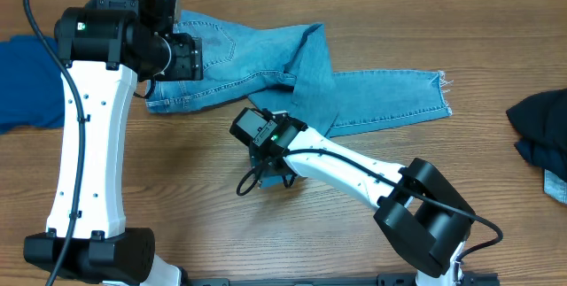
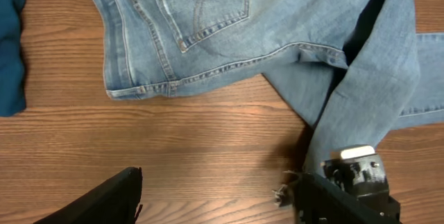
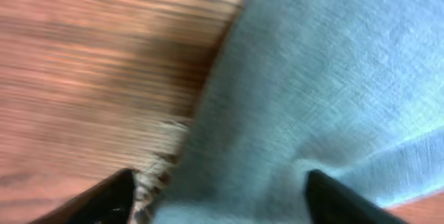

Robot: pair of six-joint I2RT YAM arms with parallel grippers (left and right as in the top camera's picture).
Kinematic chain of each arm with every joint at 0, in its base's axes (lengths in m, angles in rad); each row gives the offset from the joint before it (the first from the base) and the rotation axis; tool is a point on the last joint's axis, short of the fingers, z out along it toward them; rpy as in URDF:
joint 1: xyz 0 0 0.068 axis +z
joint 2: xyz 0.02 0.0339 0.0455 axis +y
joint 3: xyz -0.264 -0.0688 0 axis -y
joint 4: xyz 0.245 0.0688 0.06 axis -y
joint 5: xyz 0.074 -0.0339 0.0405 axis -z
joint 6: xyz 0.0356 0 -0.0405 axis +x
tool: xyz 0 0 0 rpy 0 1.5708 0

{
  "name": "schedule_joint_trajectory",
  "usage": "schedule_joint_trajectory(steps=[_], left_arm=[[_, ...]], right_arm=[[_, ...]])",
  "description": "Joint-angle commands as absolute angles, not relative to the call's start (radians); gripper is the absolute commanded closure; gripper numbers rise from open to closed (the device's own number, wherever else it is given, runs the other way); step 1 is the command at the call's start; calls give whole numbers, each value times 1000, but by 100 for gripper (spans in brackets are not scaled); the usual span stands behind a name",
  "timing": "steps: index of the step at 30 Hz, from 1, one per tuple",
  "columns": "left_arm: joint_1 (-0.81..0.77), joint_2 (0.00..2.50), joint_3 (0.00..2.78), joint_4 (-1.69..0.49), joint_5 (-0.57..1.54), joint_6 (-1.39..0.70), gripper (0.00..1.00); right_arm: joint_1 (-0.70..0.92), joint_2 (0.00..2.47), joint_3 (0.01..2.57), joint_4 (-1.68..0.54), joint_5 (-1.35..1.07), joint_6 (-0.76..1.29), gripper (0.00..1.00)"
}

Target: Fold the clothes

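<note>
The clothes here are pale-blue denim jeans [image 1: 381, 96] spread across the far half of the table. One leg stretches right to a frayed hem. The other is folded forward over it toward the middle. My right gripper [image 1: 266, 140] sits at that folded leg's end. In the right wrist view its gripper [image 3: 222, 207] is open, with the denim [image 3: 333, 78] and frayed hem [image 3: 156, 175] lying between its fingers. My left gripper [image 1: 184, 56] hangs over the waistband end. Seen from the left wrist, it [image 2: 222, 207] stands open above bare wood in front of the jeans [image 2: 208, 30].
A royal-blue garment [image 1: 22, 82] lies at the table's left edge and shows as well in the left wrist view [image 2: 10, 44]. A dark navy garment [image 1: 542, 127] is heaped at the right edge. The right arm's wrist [image 2: 354, 172] is above the end of the folded leg.
</note>
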State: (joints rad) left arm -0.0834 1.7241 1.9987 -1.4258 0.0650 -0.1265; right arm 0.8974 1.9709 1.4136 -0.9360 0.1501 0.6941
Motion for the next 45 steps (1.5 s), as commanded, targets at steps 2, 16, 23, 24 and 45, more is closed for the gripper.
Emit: schedule_joint_trajectory(steps=[2,16,23,24,45], left_arm=[[-86,1724,2009,-1429,83,-108,25],[-86,1724,2009,-1427,83,-109,24],[-86,1724,2009,-1421,92,-112,24],[-86,1724,2009,-1421,95,-112,24],[-85,1724,2009,-1380,105,-120,17]], right_arm=[[895,1956,1433,-960,189,716,55],[891,1886,1555,-1208,579,715,96],[715,1755,1671,-1266,710,665,96],[669,1740,1681,-1254,711,632,96],[-7,1709,1802,-558,354,-12,96]])
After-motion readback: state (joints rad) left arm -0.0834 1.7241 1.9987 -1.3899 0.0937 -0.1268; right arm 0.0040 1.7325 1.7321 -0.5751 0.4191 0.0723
